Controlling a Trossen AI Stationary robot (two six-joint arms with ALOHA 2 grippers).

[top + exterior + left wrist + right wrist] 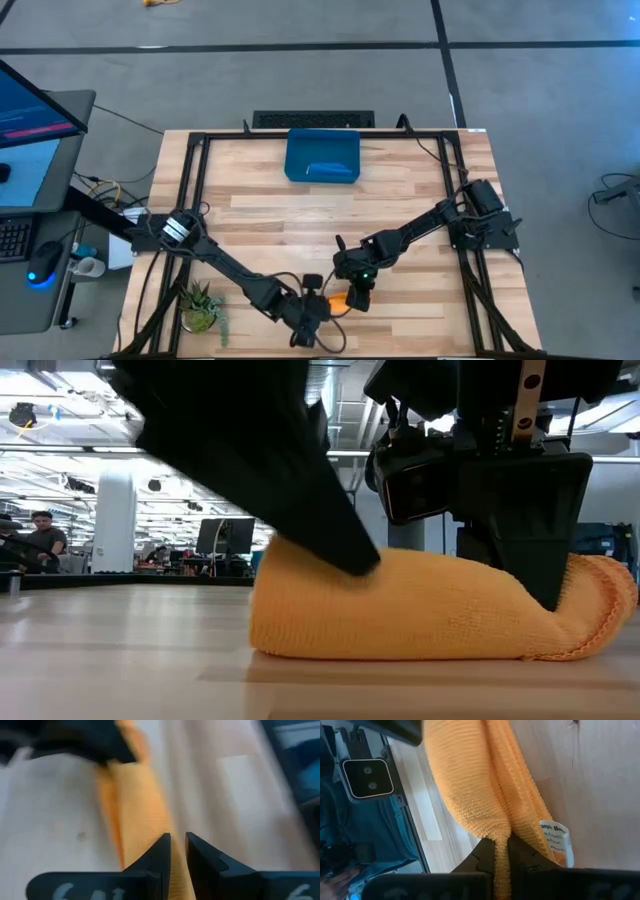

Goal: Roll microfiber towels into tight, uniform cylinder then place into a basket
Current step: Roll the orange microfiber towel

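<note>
Both grippers meet at the table's near edge: the right gripper [501, 851] pinches the rolled yellow-orange towel [430, 610], the left gripper [178, 851] seems nearly closed on its other end. The basket [322, 156] sits well apart.

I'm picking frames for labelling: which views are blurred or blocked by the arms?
Left wrist view: smeared, the rolled yellow-orange microfiber towel soft-edged. Low view: dark arm silhouettes hide the towel's top, against bright ceiling lights. Right wrist view: sharp, weave and label readable. High view: clear, the dark blue plastic basket unobstructed.
</note>
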